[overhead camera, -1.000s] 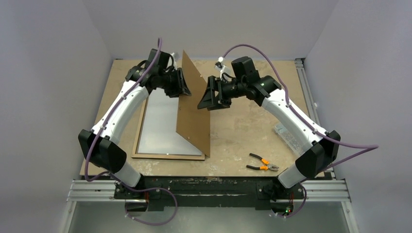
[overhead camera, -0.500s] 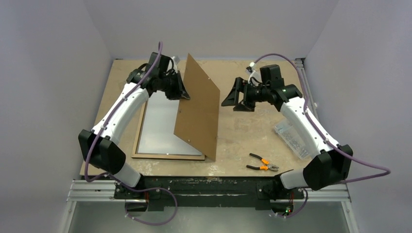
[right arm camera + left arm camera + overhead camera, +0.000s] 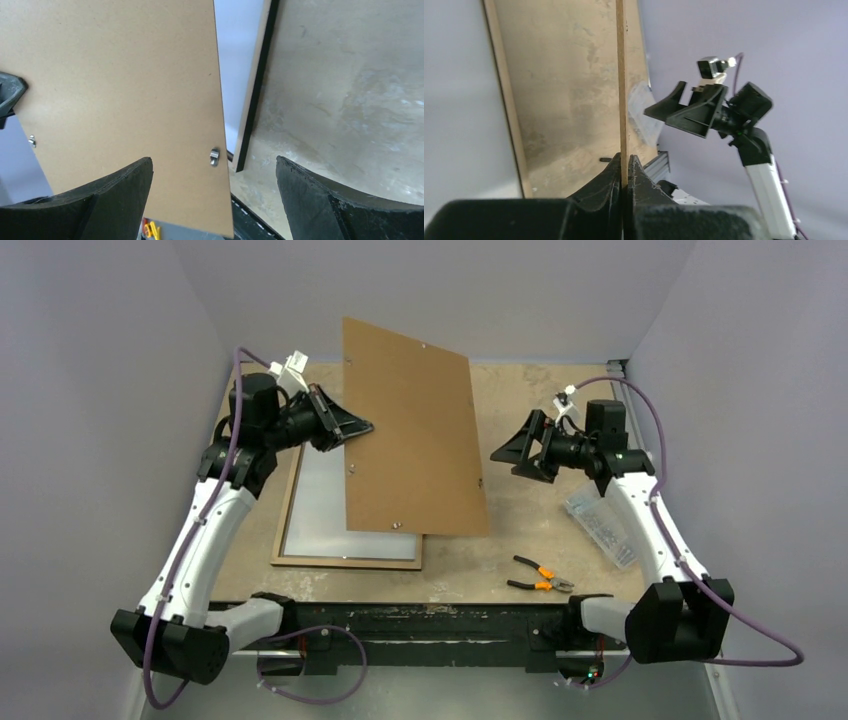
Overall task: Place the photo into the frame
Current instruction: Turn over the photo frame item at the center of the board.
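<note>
The frame (image 3: 345, 562) lies flat on the table at the left, light wood back up, with a pale surface (image 3: 325, 510) inside it. I cannot tell whether that is the photo's white reverse or the pane. No street print shows. My left gripper (image 3: 362, 427) is shut on the left edge of the brown backing board (image 3: 410, 440) and holds it lifted and tilted over the frame's right side. The left wrist view shows the board edge-on (image 3: 622, 75) between the shut jaws of that gripper (image 3: 624, 165). My right gripper (image 3: 505, 455) is open and empty, right of the board (image 3: 125, 90) and apart from it.
Orange-handled pliers (image 3: 540, 576) lie near the table's front edge. A clear box of small parts (image 3: 598, 525) lies at the right. The frame's black rail (image 3: 255, 95) shows in the right wrist view. Grey walls close in on three sides.
My left arm has lifted the backing board off its lower edge and swung it up, face towards the camera. My right gripper has drawn back to the right, away from the board.
</note>
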Available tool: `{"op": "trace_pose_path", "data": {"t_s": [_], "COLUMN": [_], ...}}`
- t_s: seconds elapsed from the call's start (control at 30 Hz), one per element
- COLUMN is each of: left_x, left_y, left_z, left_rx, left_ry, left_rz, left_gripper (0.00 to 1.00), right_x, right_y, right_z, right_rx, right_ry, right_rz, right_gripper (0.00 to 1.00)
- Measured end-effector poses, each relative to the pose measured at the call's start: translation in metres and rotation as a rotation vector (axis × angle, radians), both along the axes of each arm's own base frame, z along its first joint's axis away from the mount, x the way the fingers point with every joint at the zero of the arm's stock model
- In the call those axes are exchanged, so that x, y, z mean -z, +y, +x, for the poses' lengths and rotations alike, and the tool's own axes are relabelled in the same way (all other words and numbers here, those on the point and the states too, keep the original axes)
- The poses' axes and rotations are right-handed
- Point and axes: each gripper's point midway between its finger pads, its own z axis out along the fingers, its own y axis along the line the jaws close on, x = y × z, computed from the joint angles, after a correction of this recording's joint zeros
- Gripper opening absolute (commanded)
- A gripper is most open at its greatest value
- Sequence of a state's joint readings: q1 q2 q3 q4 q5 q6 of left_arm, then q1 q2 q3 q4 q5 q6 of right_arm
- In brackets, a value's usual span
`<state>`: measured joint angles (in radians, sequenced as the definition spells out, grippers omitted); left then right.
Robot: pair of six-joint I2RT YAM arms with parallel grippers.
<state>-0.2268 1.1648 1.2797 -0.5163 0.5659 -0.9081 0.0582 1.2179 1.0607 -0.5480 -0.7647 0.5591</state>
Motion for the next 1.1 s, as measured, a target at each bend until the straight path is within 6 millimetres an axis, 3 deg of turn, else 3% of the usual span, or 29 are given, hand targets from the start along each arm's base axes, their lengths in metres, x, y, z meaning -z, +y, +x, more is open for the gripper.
{"op": "trace_pose_path", "data": {"t_s": [0.17,0.47,0.73,0.97,1.03,1.1], "left_x": [-0.015,-0.024,-0.024,-0.032,-0.033,-0.033], "left_y": [-0.004,-0.017,-0.019,-0.019,-0.018,-0.017], "left_z": [-0.013,-0.033,-0.04,-0.042,-0.043,-0.043], "left_rx": [0.034,0.126,0.17,0.209,0.217,0.221], "left_ry": [-0.014,-0.007,-0.007,-0.049,-0.055,-0.061], "left_rz": [-0.109,-0.269,-0.292,-0.303,-0.304,-0.301], "left_gripper": [0.0,0.0,0.0,0.0,0.0,0.07], "right_x": [-0.002,-0.034,-0.075,-0.1,-0.103,-0.107], "right_y": [0.014,0.03,0.035,0.032,0.032,0.032], "right_z": [-0.005,-0.004,-0.009,-0.011,-0.012,-0.014], "right_rx": [-0.072,-0.155,-0.22,-0.226,-0.224,-0.223], "right_ry": [-0.013,-0.106,-0.185,-0.211,-0.207,-0.194], "right_rz": [0.125,0.314,0.426,0.486,0.496,0.509], "right_gripper": [0.89,0.77,0.54,0.17,0.02,0.0]}}
